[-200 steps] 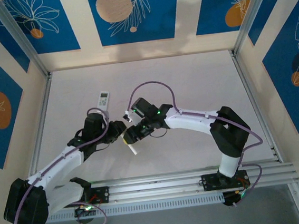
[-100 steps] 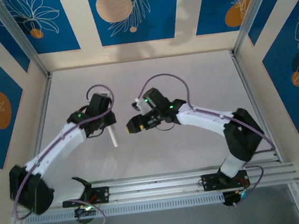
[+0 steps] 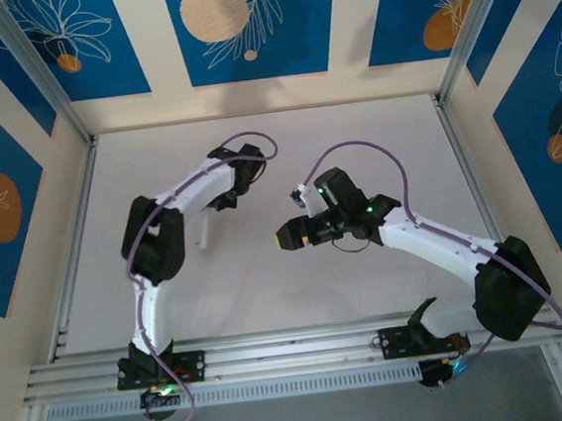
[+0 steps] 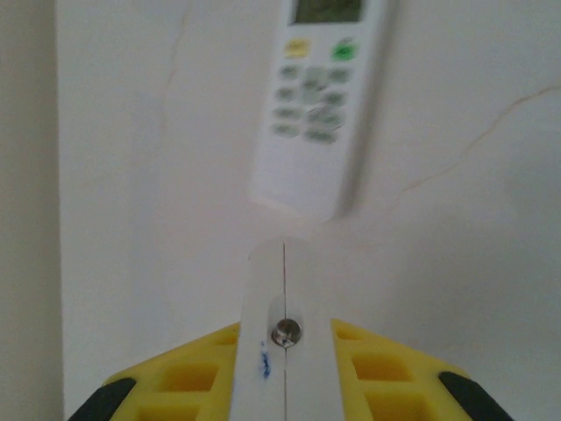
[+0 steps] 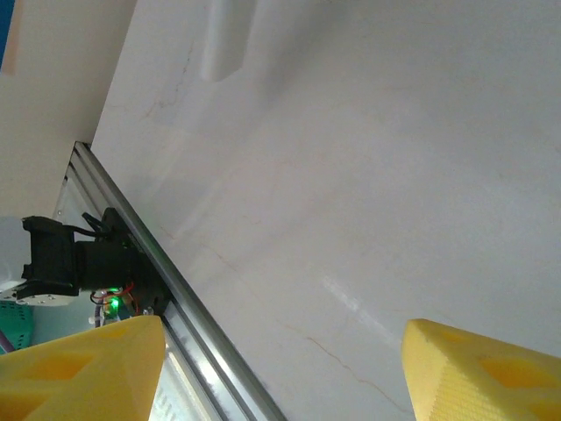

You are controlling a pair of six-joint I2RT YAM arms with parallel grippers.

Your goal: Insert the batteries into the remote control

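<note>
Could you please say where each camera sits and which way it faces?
Top external: above, behind the robot, looking down on the table; left arm, right arm show.
Left wrist: faces the remote past the left gripper, shut on a white strip.
Right wrist: looks past the open right gripper toward the left arm's base.
Shared: that base, top and right wrist.

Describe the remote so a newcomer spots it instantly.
On the white table, just beyond the left gripper, lies the remote, a slim white slab. Its screen and rows of buttons, one yellow, one green, set it apart from the plain white strip in the gripper.
</note>
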